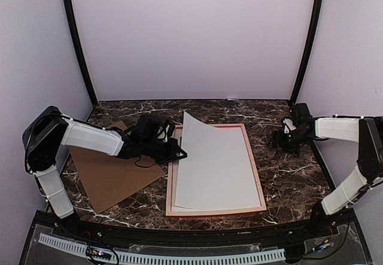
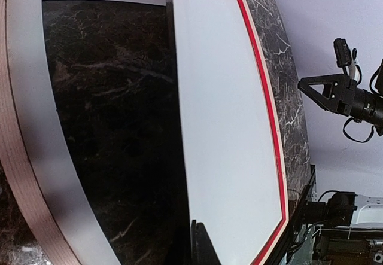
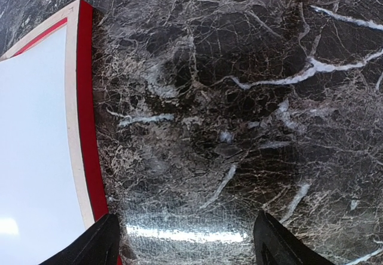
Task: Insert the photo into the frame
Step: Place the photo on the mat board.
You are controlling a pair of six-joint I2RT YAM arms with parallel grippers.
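Observation:
The frame [image 1: 258,178] lies flat on the marble table, with red edges and pale wood showing. The photo [image 1: 215,163] is a large sheet with its white back up and its printed side hidden. Its right part rests in the frame and its left edge is raised. My left gripper [image 1: 178,152] is shut on that raised left edge. In the left wrist view one dark fingertip [image 2: 202,244] lies on the photo [image 2: 227,127], with the frame's red rail [image 2: 272,127] beyond. My right gripper [image 1: 280,139] is open and empty, low over bare marble just right of the frame [image 3: 87,109].
A plain brown backing board [image 1: 111,172] lies on the table left of the frame, under my left arm. A white mat [image 2: 27,97] with a cut-out window lies in the frame below the raised sheet. The tent walls close in the back and sides.

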